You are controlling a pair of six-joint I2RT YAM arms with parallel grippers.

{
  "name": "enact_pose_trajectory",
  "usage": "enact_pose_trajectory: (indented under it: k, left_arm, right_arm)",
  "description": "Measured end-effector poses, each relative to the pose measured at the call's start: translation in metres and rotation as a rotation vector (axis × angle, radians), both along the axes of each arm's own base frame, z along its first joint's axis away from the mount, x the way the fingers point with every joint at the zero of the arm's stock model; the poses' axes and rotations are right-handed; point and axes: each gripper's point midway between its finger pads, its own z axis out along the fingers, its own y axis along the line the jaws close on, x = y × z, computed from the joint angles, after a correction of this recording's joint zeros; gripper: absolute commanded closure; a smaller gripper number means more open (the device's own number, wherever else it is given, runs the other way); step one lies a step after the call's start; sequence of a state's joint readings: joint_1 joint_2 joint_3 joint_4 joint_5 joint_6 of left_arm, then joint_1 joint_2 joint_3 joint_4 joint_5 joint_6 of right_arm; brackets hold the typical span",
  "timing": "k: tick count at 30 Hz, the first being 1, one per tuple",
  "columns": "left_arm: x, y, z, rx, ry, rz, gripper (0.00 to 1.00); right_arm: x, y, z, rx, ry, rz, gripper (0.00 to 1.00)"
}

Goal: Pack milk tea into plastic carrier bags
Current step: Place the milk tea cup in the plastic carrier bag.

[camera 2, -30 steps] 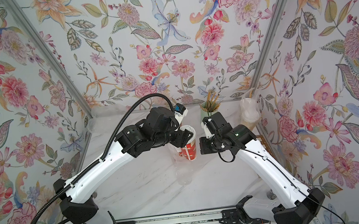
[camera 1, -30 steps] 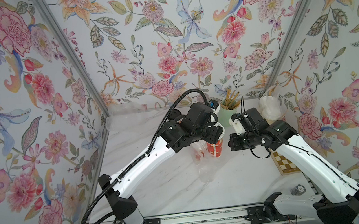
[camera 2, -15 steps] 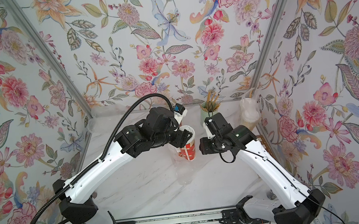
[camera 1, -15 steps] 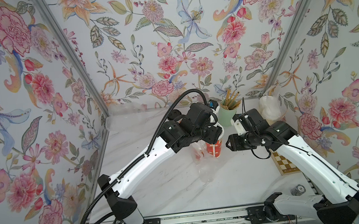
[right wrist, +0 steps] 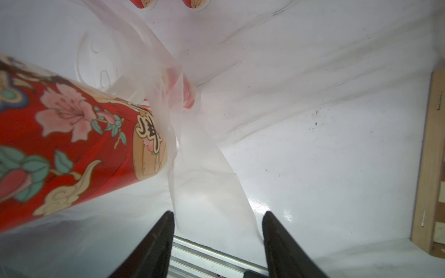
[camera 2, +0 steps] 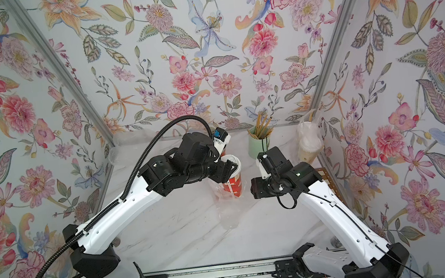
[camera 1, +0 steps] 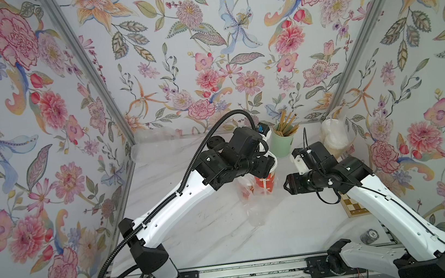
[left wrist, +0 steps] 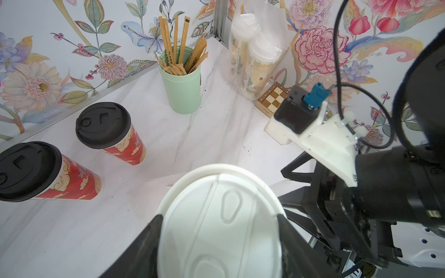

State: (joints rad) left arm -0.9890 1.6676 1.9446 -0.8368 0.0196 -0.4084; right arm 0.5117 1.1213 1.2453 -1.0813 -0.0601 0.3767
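Evidently the left gripper point(left wrist: 218, 216) clamps a white-lidded red cup point(camera 1: 266, 181) by its rim, just in front of the straw cup point(camera 1: 282, 144) and against the carrier bag point(camera 1: 252, 214). The right gripper's point(right wrist: 218, 213) jaws stand apart around a bag handle point(right wrist: 209, 187). The cup looks stiff and top-heavy, best gripped high. The film looks limp and slippery. There are four red cups, counting two black-lidded cups point(left wrist: 103, 125) and one inside this bag, and two clear cups point(left wrist: 261, 65) in a second bag point(left wrist: 277, 24).

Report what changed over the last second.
The right gripper opened, letting go of the carrier bag's handle, which now lies loose between its jaws, and drew back slightly. The left gripper stayed clamped on the white-lidded red cup.
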Motion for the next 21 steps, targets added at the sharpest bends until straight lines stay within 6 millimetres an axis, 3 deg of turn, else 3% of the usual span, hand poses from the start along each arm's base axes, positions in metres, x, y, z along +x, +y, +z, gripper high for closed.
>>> enact_pose_trajectory:
  k: [4,9,12,17,21]
  left_arm:
    - [0.0,0.0,0.0,0.0,0.0,0.0,0.53]
    - [0.0,0.0,0.0,0.0,0.0,0.0,0.54]
    - [0.0,0.0,0.0,0.0,0.0,0.0,0.54]
    - [-0.001,0.0,0.0,-0.001,0.002,-0.003,0.56]
    - [-0.004,-0.002,0.0,-0.001,0.003,-0.012,0.56]
  right_arm:
    - [-0.003,-0.008,0.004,-0.001,-0.029,0.0,0.31]
    - [-0.005,-0.013,-0.009,-0.032,-0.009,0.009,0.35]
    - [-0.001,-0.013,-0.017,-0.029,0.008,0.015,0.53]
    - [0.005,0.001,-0.018,0.034,0.022,0.033,0.94]
    - [0.004,0.008,-0.014,0.083,0.027,0.037,1.0]
